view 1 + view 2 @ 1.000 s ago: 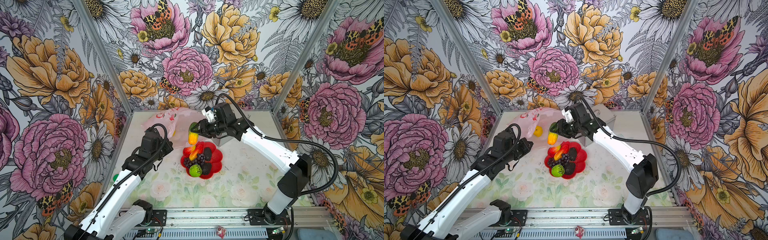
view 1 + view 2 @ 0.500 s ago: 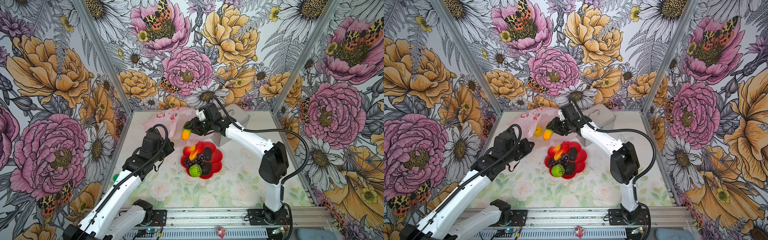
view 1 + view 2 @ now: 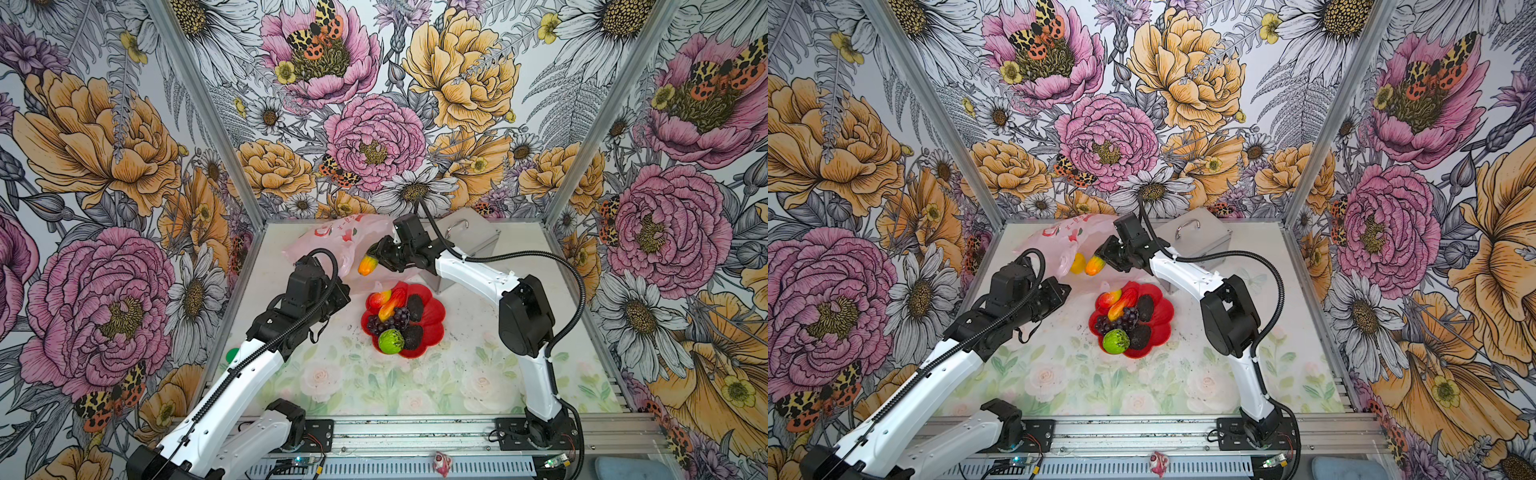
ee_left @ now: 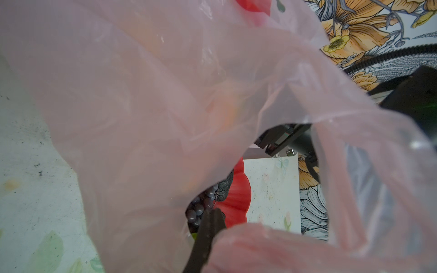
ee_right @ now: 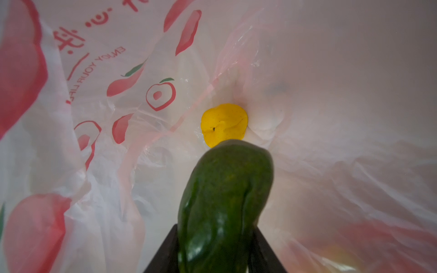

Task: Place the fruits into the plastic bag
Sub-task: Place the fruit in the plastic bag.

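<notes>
Jaws of the right gripper (image 3: 377,257) are clamped on the green end of the long fruit (image 3: 366,266), as both top views show. Its orange tip points into the mouth of the bag (image 3: 332,241), which lies at the back of the table (image 3: 415,386). The left gripper (image 3: 340,293) sits at the near edge of that mouth, jaws closed on the bag film, which rises from it. In a top view the lemon (image 3: 1077,264) shows inside the mouth, just beside the orange tip. Near the bag stands the dish (image 3: 436,311) with two mangoes (image 3: 380,298), grapes (image 3: 386,322), a lime (image 3: 390,341) and two avocados (image 3: 414,307). The case (image 3: 469,237) stands behind the right arm

From the left wrist, pink bag (image 4: 165,94) film fills most of the picture. One dark finger (image 4: 205,238) shows with film pressed against it. Through a gap in the film appear the dish (image 4: 238,201) rim, the grapes (image 4: 198,210) and one of the avocados (image 4: 224,186)

From the right wrist, two black fingers (image 5: 163,257) hold the long fruit (image 5: 224,201) between them, its glossy green end nearest the camera. Bag (image 5: 118,94) film surrounds the view, its red and green print reading mirrored. The lemon (image 5: 223,124) lies ahead on the film, partly hidden by the long fruit
</notes>
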Robot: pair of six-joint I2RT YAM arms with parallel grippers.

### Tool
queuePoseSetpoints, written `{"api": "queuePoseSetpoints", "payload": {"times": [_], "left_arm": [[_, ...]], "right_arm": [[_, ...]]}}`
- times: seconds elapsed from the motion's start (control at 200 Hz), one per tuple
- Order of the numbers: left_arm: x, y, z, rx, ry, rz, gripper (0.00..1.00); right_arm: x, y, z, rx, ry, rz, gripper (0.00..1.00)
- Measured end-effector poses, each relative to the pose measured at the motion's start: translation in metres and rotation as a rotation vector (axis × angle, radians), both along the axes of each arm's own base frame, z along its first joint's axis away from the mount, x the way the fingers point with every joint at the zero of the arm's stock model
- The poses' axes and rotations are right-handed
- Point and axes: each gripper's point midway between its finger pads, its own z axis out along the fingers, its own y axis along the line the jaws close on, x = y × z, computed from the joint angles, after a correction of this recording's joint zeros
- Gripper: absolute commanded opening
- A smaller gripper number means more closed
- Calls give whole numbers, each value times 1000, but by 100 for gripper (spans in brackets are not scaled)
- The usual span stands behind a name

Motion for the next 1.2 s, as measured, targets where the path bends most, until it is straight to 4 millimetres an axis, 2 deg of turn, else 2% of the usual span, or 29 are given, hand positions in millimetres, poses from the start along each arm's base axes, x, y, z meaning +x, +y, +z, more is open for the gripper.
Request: {"api": "queuePoseSetpoints", "payload": {"times": [0.39,0.545,0.721,0.916,1.201], "left_arm": [[1,-1,-2,-14,12,13,0],[2,-1,-3,-12,17,13,0],[2,-1,-3,-12,17,13,0],[3,0,-4,-12,19,16,0],[9,4,1,-33,0,40,0]], "right_arm": [[18,13,-34,16,46,-110,44],[30,24,-39,35,47,-127,47],[42,35,-37,70,44,-134,50],[51,53,-22,125,16,-105,58],[55,67,4,192,-14,-61,66]]}}
